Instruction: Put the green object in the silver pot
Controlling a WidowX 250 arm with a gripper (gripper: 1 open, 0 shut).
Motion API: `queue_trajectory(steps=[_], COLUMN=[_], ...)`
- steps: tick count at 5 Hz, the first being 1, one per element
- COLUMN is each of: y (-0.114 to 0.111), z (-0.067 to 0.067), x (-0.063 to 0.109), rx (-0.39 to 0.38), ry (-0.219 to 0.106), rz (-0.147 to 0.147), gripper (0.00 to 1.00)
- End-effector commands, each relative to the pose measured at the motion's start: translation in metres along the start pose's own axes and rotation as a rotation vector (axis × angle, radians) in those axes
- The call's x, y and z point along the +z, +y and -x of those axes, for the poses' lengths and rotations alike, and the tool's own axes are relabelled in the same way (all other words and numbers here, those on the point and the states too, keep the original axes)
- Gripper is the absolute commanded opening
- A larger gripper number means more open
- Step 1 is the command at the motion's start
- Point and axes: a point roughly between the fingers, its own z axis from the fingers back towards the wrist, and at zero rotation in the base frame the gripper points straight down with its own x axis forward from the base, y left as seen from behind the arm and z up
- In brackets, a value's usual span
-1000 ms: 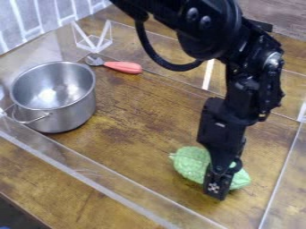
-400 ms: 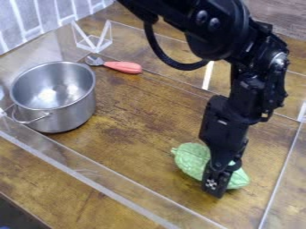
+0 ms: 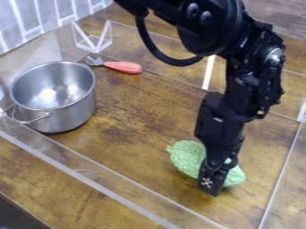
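Observation:
The green object (image 3: pixel 189 158), a light green bumpy toy vegetable, lies low at the front right of the wooden table. My black gripper (image 3: pixel 216 179) points straight down onto its right half and is shut on it; the fingers cover part of its skin. Whether it rests on the wood or hangs just off it, I cannot tell. The silver pot (image 3: pixel 53 94) stands upright and empty at the left, well apart from the gripper.
A red-handled tool (image 3: pixel 116 65) lies at the back near a clear stand (image 3: pixel 92 38). A low clear wall (image 3: pixel 107 183) runs along the table's front and left edges. The black arm (image 3: pixel 239 54) arches over the right side.
The gripper and the green object have barely shifted, a touch to the left. The pot and the tool stay where they were.

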Motion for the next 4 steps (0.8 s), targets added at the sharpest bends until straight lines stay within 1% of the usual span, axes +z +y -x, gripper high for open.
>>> queue_trajectory(steps=[1,2,4], y=[-0.008,-0.009,-0.021], z=[0.002,0.005,0.003], x=[0.018,0.012,0.011], rx=[0.056,0.108,0.178], ry=[0.025,0.018,-0.007], rz=[0.073,0.072,0.074], gripper=[0.0,0.0,0.0])
